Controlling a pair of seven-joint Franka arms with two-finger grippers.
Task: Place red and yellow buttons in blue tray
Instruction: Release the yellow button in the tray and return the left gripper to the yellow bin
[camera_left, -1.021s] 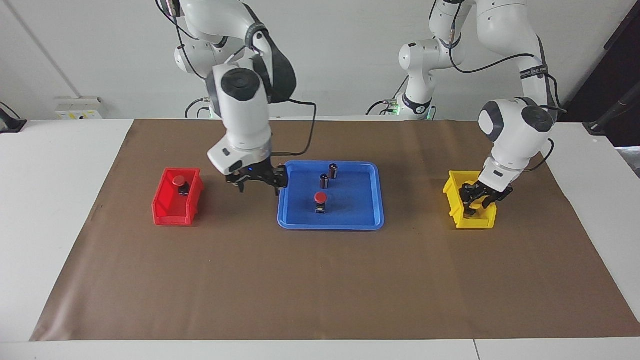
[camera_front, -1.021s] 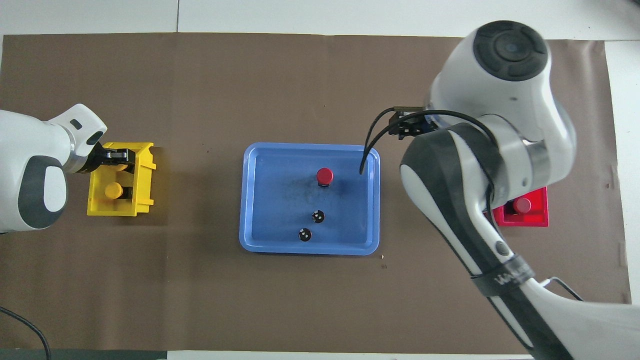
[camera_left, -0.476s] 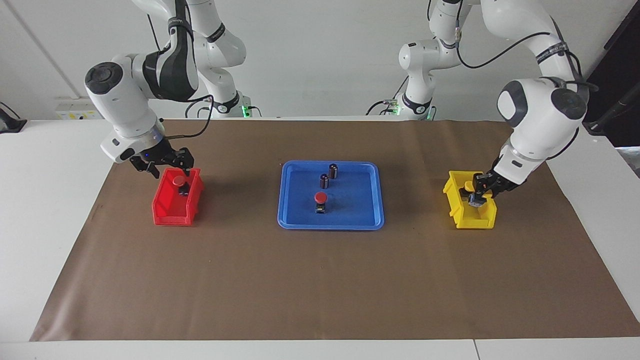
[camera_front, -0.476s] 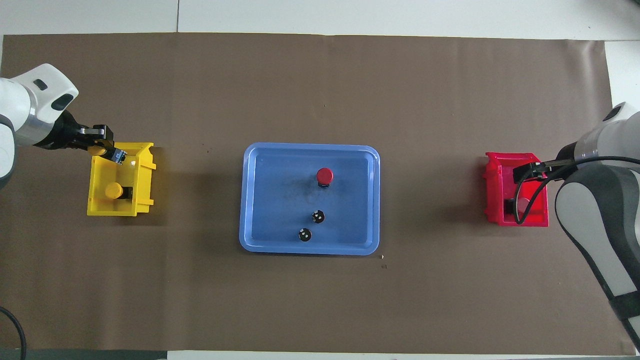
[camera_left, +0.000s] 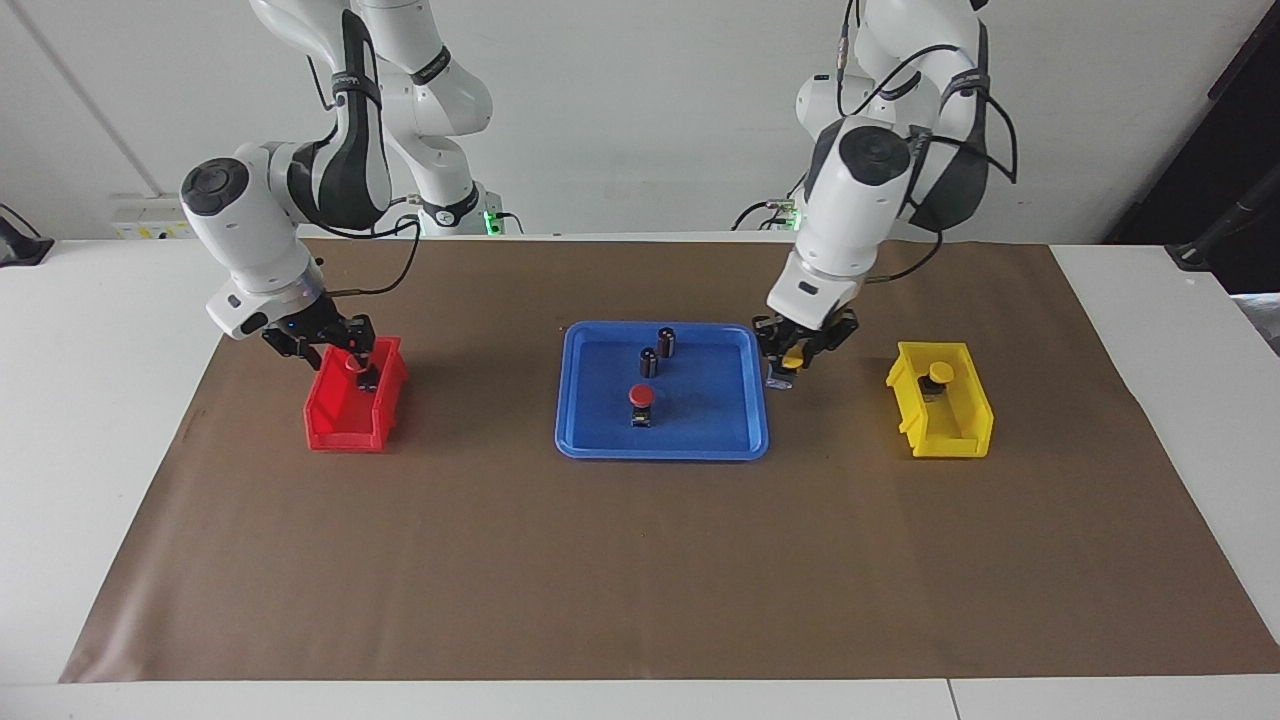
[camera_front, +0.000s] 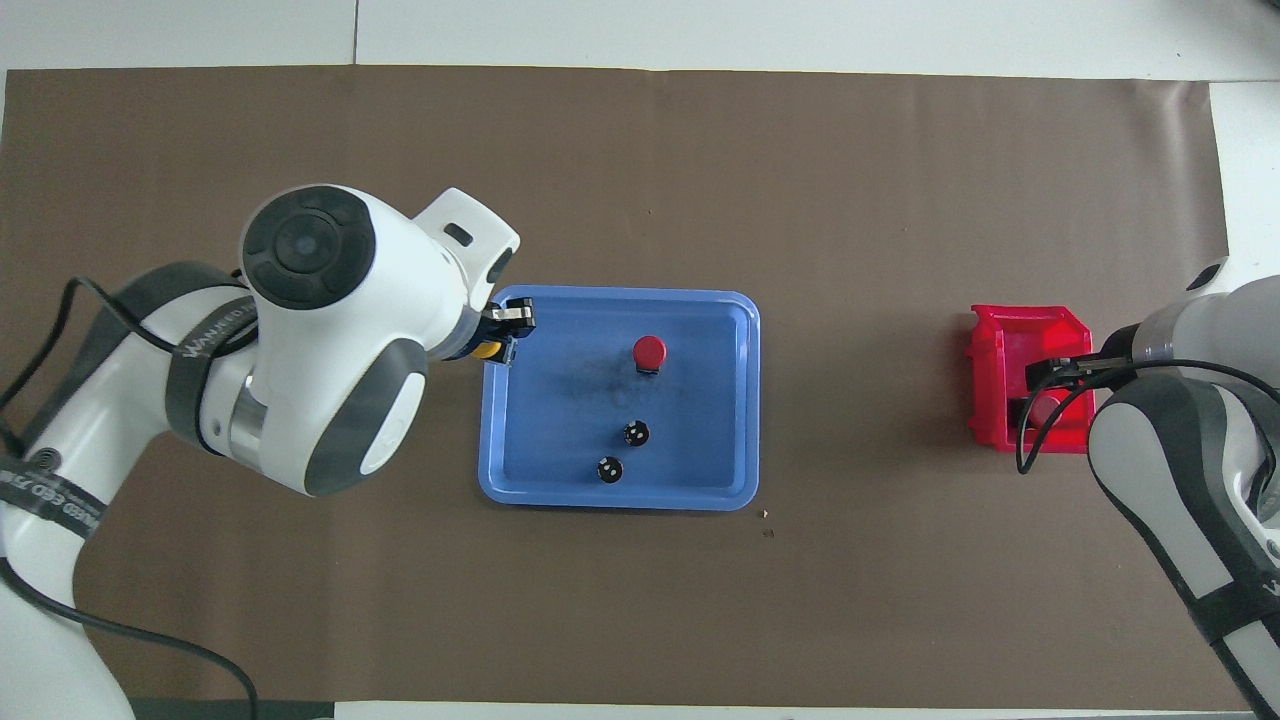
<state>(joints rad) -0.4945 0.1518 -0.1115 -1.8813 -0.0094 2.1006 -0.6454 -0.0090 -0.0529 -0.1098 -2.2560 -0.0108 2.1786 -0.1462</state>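
Your left claw (camera_left: 797, 358) is clenched on a yellow button (camera_left: 793, 352) over the blue tray's (camera_left: 590, 440) rim at the left arm's end; right claw (camera_left: 335, 345), grip unreadable, sits over the red bin (camera_left: 340, 420).

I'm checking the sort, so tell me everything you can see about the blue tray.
The blue tray is a shallow rectangle of glossy blue plastic with rounded corners and a raised rim, lying flat mid-table on the brown mat. Inside stand one red button and, nearer the robots, two dark cylinders. The left hand holds a yellow button over its edge.
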